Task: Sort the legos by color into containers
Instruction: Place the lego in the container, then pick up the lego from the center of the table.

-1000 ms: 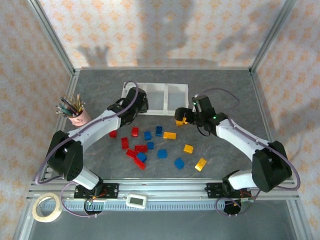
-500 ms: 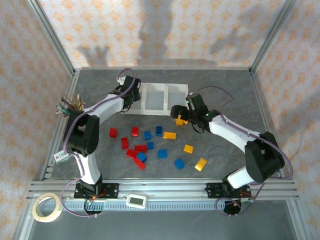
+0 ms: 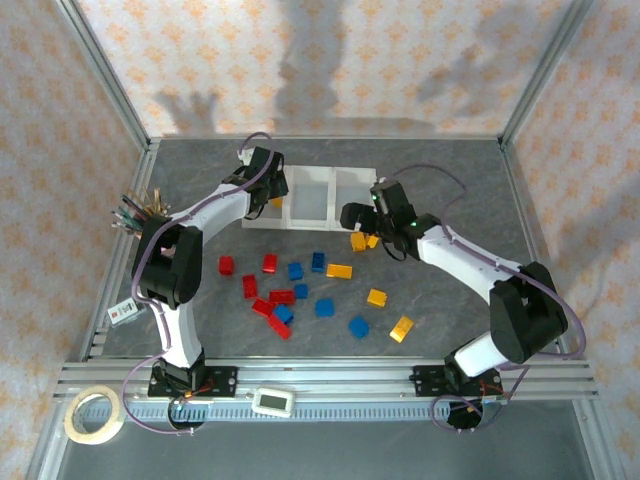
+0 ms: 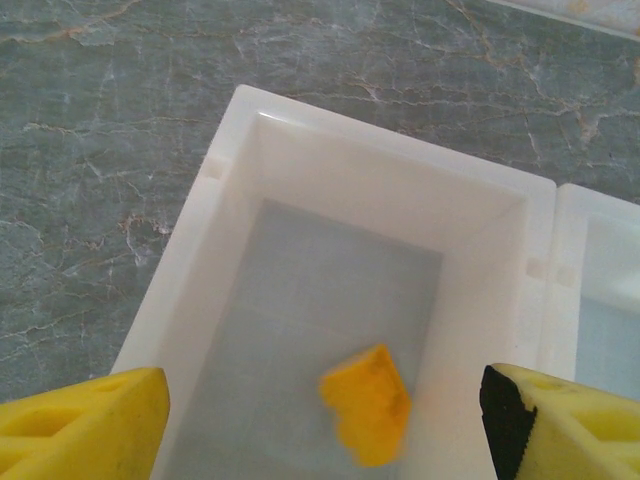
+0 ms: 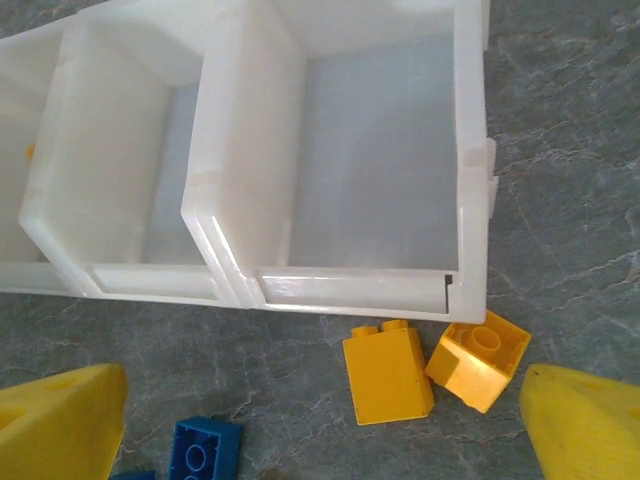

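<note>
Left wrist view: left gripper (image 4: pixel 325 428) jaws wide, empty, above left bin (image 4: pixel 380 150); blurred yellow brick (image 4: pixel 367 402) inside it. Right wrist view: right gripper (image 5: pixel 322 425) spread wide, empty, over two yellow bricks (image 5: pixel 388 372) on table (image 5: pixel 560 200), just near of right bin (image 5: pixel 350 290).

Yellow brick (image 4: pixel 365 403) inside the bin (image 4: pixel 380 185) is blurred, studs unreadable. Blue brick (image 5: pixel 205 452) is cut off by the right wrist view's lower edge.

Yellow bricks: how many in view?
6 bricks. One in the left bin, two on the table by the right bin, three scattered mid-table. Others may be hidden.
</note>
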Available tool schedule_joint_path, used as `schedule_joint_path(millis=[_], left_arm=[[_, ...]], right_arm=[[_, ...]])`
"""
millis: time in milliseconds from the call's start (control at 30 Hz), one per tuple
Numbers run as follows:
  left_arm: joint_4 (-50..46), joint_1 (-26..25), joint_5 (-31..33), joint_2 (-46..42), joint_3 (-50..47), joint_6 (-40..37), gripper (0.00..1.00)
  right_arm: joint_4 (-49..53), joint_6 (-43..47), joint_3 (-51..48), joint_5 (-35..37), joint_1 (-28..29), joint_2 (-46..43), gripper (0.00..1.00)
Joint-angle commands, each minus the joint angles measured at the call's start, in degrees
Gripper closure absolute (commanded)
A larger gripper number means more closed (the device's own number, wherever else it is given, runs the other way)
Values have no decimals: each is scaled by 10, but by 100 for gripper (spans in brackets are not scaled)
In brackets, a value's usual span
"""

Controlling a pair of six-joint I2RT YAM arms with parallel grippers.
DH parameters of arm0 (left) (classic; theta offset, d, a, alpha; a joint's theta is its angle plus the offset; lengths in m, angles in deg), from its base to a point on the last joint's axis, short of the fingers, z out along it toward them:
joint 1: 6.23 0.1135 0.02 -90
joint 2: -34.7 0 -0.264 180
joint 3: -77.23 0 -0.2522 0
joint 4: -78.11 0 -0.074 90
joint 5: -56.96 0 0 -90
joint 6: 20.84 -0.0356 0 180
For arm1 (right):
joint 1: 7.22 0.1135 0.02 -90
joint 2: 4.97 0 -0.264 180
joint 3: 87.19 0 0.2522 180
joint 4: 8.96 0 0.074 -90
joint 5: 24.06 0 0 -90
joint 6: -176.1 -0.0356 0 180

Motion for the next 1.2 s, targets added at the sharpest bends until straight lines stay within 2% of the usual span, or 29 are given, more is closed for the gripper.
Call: schedule_joint_path(millis=[0,267,467,600,800,967,1167], left_arm=[[-21,4,-28,-38,5,-8,16],[-7,-27,-97,-140,-82,-10,12],[-27,-110,-80,-200,-124,-52,9],[-5,-157,-75,-240,-170,-72,9],[60,-225,-120,-301,-245,-125,11],[90,-276,-129,-312,-272,-157,11],[91,-347,-140,-280,-273,-232,12]], right_arm=[[26,9,12,33,1,-14,0],[70,3,-14,38,-7,-50,0],[89,-10,-63,33,-30,-105,0],[97,-21,-98,17,-51,-141,0],[121,-39,-138,3,-69,-175,0],[128,-50,-170,-9,-69,-211,0],[139,-70,-211,-1,-75,-264,0]])
